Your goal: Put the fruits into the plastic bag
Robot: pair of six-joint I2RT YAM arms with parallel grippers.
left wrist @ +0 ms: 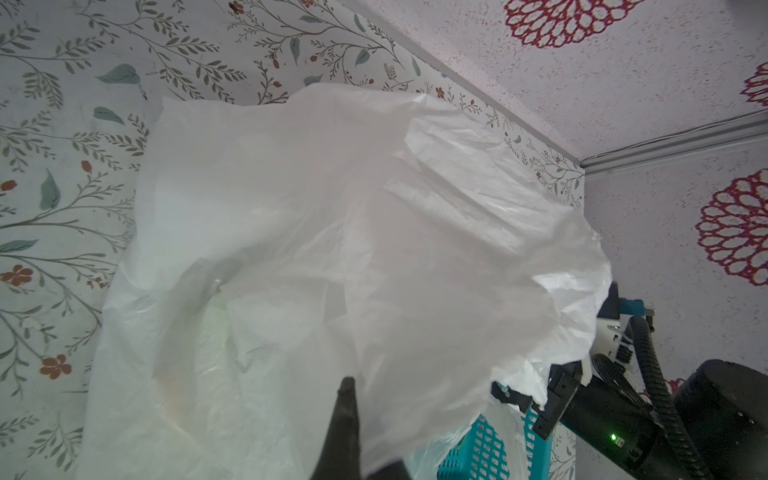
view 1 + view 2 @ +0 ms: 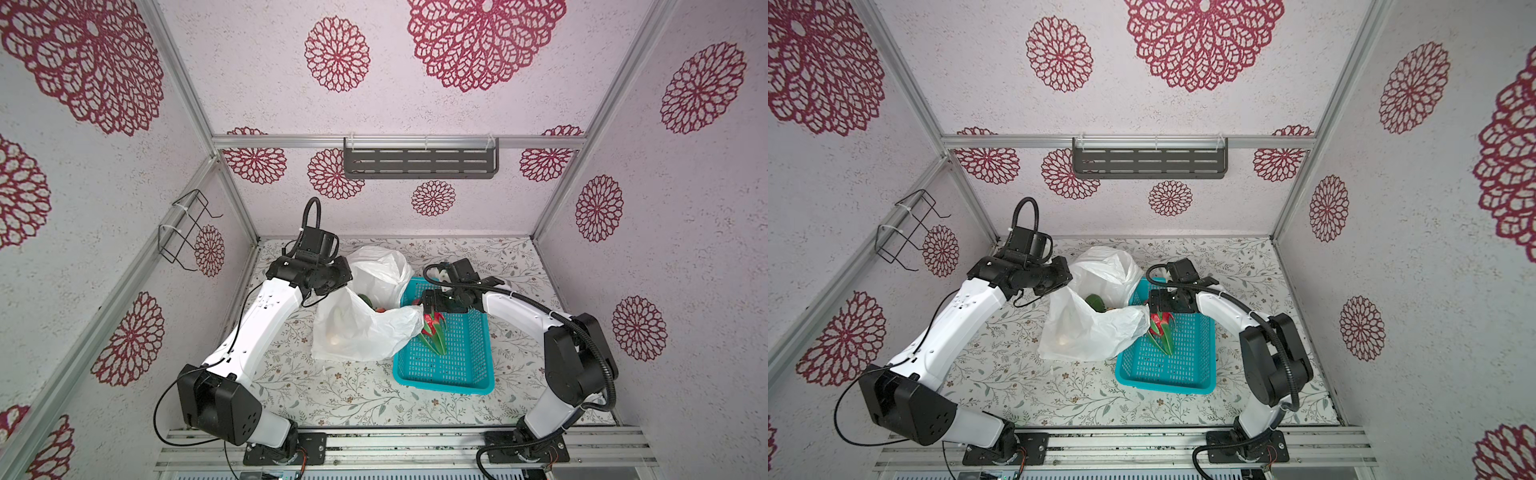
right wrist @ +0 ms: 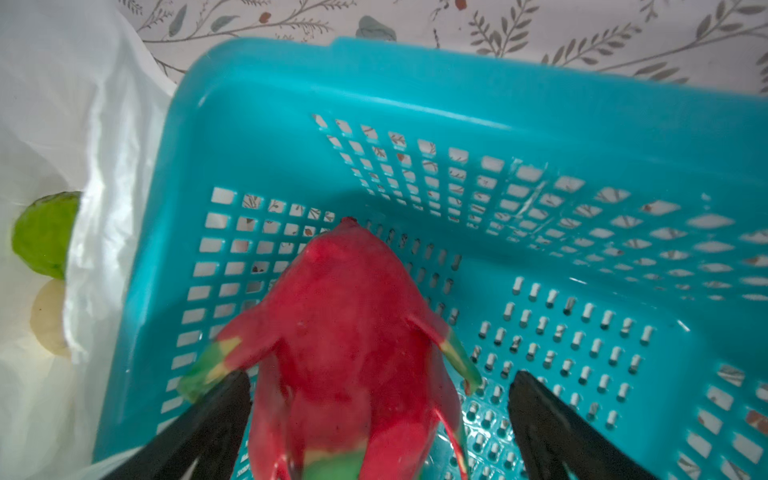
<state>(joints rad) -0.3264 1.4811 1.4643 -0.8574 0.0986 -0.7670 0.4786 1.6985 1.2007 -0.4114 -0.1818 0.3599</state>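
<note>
In the basket (image 3: 415,83) the dragon fruit (image 3: 340,316) lies between the released, wide-spread jaws of the right pincer (image 3: 380,380), long axis in line with its reach; bag (image 2: 361,328) mouth just beside, edge clenched by left pincer (image 1: 347,390).

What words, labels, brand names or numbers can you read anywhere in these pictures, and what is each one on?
No text can be read anywhere in these views.
White marks on the left arm's black wrist housing: too small to read.
Plastic bag, teal basket, dragon fruit: no print visible on them.
</note>
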